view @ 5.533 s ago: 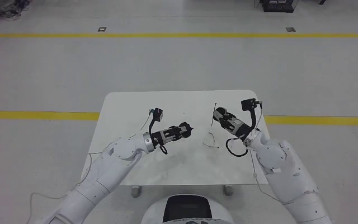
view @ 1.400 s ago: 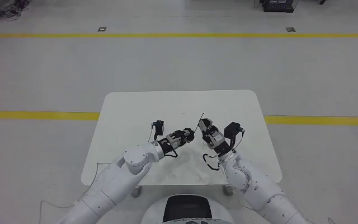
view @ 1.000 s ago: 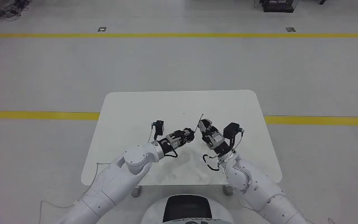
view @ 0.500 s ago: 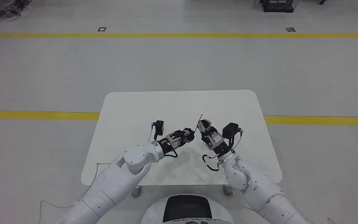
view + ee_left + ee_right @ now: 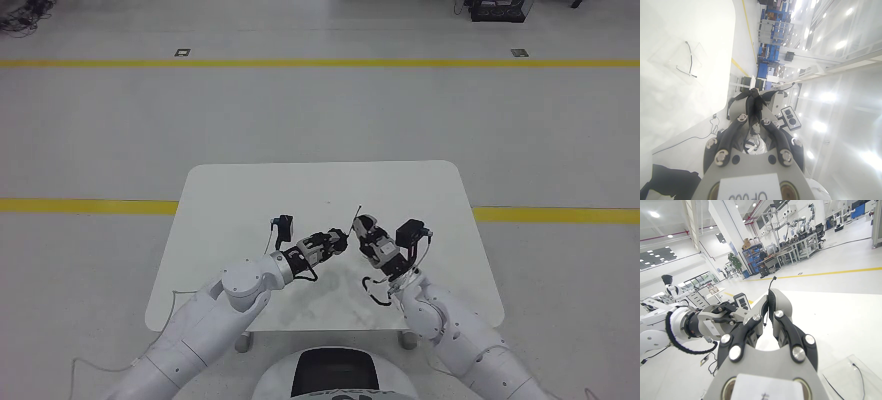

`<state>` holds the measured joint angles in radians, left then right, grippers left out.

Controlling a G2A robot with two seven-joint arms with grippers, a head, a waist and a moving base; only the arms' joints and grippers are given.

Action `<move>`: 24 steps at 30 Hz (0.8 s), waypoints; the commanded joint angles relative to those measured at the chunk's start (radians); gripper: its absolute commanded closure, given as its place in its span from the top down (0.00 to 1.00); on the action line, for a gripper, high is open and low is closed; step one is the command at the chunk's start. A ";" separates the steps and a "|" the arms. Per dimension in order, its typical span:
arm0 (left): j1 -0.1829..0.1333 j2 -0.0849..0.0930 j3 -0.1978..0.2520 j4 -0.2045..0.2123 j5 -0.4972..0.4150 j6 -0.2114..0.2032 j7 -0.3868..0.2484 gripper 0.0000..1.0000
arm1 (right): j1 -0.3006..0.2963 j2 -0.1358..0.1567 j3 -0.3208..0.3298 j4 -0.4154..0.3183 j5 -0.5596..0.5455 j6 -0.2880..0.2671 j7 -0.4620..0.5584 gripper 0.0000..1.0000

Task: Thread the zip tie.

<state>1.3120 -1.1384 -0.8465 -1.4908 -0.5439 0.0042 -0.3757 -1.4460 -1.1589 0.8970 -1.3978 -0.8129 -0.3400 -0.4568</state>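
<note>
**Line the tail up with the head before you push**
At the middle of the table (image 5: 250, 190), your right gripper (image 5: 768, 294) is pinching the zip tie (image 5: 774, 278) on its strap, with the head poking out toward 12 o'clock. Your left gripper (image 5: 753, 93) sits at its 9 o'clock with its jaws pressed together; I can't tell what they grip. Hold the right steady and feed in small nudges.
</note>
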 commanded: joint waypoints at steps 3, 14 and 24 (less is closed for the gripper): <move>0.000 0.000 0.000 0.000 0.000 0.000 0.000 0.00 | 0.000 0.000 -0.007 -0.007 0.005 0.000 0.002 0.00; 0.000 0.000 0.000 0.000 0.000 0.000 0.000 0.00 | 0.003 0.003 -0.010 0.004 0.006 0.000 0.009 0.00; 0.000 0.000 0.000 0.000 0.000 0.000 0.000 0.00 | 0.005 0.000 -0.007 0.013 0.006 0.000 0.021 0.00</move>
<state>1.3120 -1.1384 -0.8465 -1.4908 -0.5439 0.0042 -0.3757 -1.4413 -1.1585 0.8902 -1.3847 -0.8071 -0.3400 -0.4377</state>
